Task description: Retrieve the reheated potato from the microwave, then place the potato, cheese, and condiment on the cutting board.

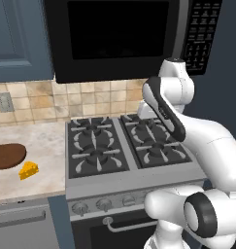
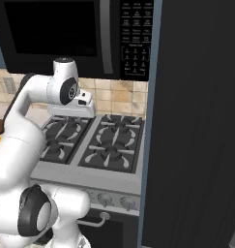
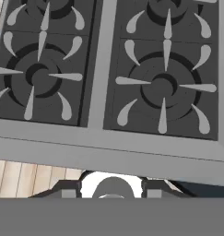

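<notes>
Nothing done: microwave [image 1: 114, 36] door shut, cheese [image 1: 28, 170] beside cutting board [image 1: 8, 156], claw empty.

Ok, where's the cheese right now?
In the left base view, the cheese sits on the counter left of the stove, just beside the cutting board.

Gas stove [image 1: 124, 146] with 4 burners; tiled backsplash [image 1: 66, 99].

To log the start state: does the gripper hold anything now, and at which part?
It holds nothing. In the hand view no object appears before the camera, just the stove below. The microwave door looks closed, and the cheese lies on the counter.
</notes>
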